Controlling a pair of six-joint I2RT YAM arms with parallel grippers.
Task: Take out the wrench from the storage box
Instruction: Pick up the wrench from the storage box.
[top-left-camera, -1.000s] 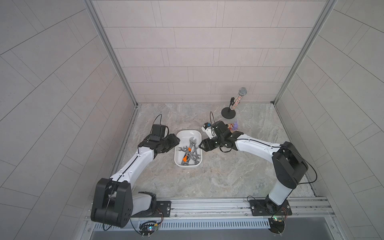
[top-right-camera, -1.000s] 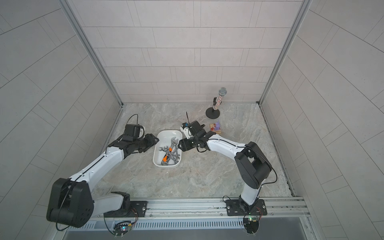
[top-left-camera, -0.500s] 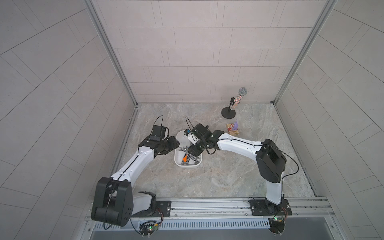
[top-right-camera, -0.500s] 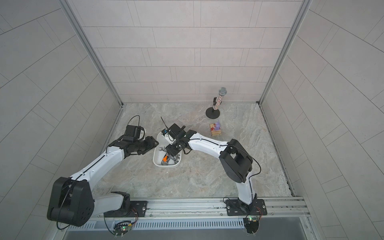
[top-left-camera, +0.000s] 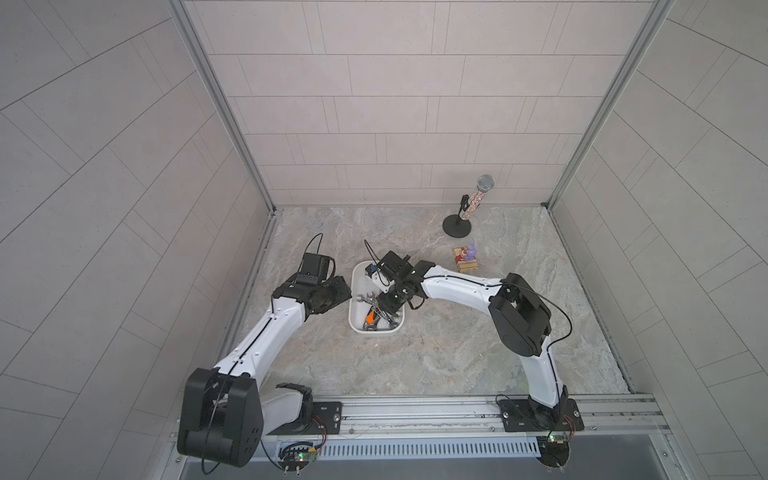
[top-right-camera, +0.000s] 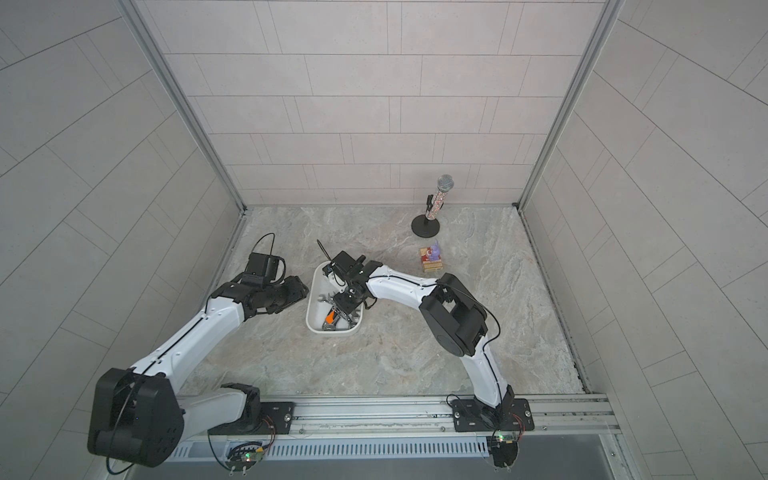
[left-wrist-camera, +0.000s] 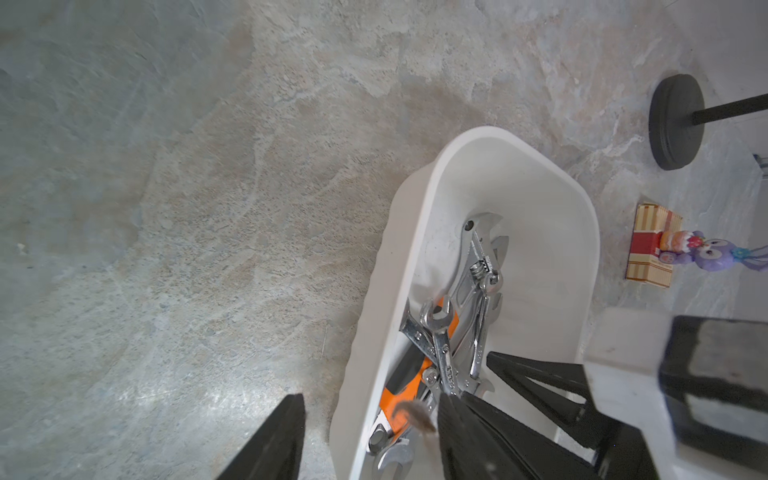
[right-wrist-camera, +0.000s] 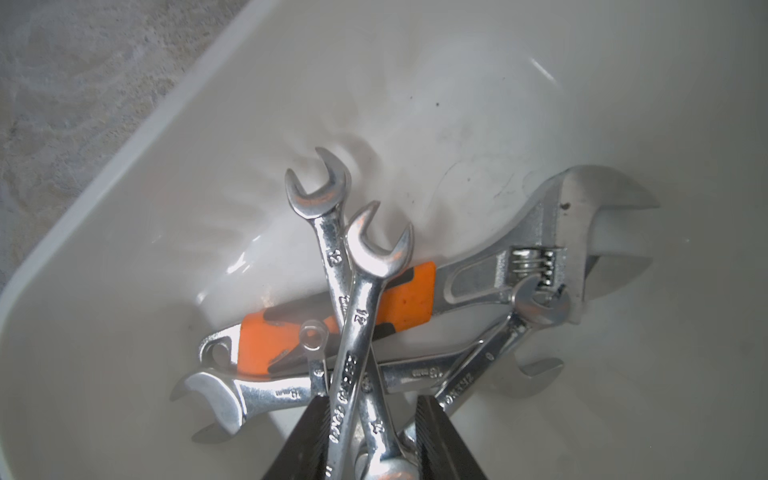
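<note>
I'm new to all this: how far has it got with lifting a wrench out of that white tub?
Looks done: only the reach; the right fingers sit inside the storage box. In hand: they flank two crossed wrenches, grip unclear; the left fingers hover empty just left of the box. Still to do: pinching one and lifting it out; all, including the orange-handled wrench, lie inside.

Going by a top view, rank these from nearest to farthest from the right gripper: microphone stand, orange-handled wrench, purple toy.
1. Orange-handled wrench, in the storage box under the right gripper.
2. Purple toy, back right.
3. Microphone stand, farthest back.
</note>
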